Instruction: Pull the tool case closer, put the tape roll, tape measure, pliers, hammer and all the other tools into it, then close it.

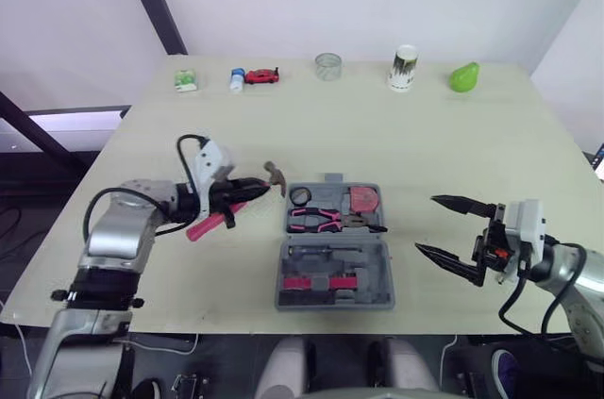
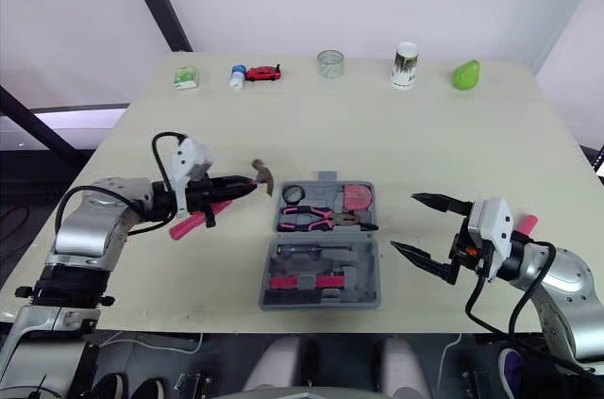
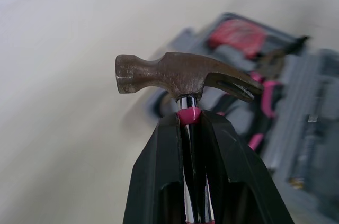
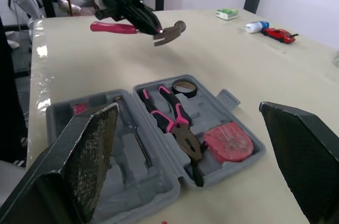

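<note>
The grey tool case (image 1: 335, 274) lies open at the table's front centre. In its far half lie the tape roll (image 1: 300, 196), the pink-handled pliers (image 1: 326, 220) and the red tape measure (image 1: 364, 199). My left gripper (image 1: 253, 191) is shut on the hammer (image 1: 276, 174) just below its brown head (image 3: 180, 75). It holds the hammer above the table, left of the case, with the pink handle (image 1: 212, 223) trailing back. My right gripper (image 1: 442, 226) stands open to the right of the case, holding nothing.
Along the table's far edge stand a green packet (image 1: 185, 81), a small bottle (image 1: 237, 79), a red toy car (image 1: 262, 75), a glass jar (image 1: 327, 66), a paper cup (image 1: 403, 68) and a green pear (image 1: 463, 76). The case's near half (image 1: 330, 281) holds more tools in moulded slots.
</note>
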### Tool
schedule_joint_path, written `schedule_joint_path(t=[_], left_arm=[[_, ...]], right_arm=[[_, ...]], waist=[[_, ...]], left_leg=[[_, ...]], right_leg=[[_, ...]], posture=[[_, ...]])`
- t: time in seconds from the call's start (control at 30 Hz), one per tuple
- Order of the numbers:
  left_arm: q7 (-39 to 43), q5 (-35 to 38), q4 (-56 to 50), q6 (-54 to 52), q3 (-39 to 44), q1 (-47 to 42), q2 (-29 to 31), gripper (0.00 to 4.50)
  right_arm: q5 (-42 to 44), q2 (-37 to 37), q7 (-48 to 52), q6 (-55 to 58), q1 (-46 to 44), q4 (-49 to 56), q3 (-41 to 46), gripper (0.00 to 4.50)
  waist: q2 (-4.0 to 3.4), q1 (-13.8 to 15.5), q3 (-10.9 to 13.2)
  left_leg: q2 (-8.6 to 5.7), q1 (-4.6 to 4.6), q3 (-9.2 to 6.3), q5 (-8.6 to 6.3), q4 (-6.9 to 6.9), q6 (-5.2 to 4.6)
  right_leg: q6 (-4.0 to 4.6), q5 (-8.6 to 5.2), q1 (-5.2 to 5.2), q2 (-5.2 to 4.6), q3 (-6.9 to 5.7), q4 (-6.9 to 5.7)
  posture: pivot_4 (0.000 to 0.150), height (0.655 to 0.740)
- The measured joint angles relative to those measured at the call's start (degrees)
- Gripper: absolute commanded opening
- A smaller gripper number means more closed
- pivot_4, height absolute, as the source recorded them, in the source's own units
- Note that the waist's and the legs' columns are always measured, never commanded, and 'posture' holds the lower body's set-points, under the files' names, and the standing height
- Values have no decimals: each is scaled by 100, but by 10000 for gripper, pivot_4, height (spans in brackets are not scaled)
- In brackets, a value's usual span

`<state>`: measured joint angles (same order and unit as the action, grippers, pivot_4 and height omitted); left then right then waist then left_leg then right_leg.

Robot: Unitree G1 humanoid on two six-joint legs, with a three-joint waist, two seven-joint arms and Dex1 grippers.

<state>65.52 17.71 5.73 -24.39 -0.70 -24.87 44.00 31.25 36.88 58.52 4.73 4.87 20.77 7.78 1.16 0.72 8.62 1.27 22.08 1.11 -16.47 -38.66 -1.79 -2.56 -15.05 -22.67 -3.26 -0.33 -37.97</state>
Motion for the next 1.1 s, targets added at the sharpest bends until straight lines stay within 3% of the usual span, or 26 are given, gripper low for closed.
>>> schedule_joint_path(t=[0.13,0.37,0.87,1.1], left_arm=[[502,25,-161,-238,-534,-265,57,661],[940,-433,-346,-140,-1886,-830,-636,661],[485,-1602,-1125,-1339,-3533,-1241,-1290,661],[365,-1812,-1048,-1978,-3898,-1554,-1618,661]], right_arm=[[-8,49,189,-133,208,-145,81,45000],[84,458,823,-268,551,-225,452,45000],[-38,313,711,-536,861,-262,464,45000],[-71,253,613,-555,987,-191,447,45000]], waist=[[-4,-3,3],[-6,-32,7],[-10,12,11],[-11,9,12]], left_leg=[[0,-1,0,0,0,0],[-1,11,-1,-2,-28,-3],[0,24,-11,-2,-51,-3],[0,26,-14,-2,-53,-3]], right_leg=[[2,-1,-2,16,7,0],[-1,0,-2,25,15,-1],[-4,2,-2,30,12,-3],[-4,2,-2,32,11,-4]], posture=[[1500,7400],[1500,7400],[1500,7400],[1500,7400]])
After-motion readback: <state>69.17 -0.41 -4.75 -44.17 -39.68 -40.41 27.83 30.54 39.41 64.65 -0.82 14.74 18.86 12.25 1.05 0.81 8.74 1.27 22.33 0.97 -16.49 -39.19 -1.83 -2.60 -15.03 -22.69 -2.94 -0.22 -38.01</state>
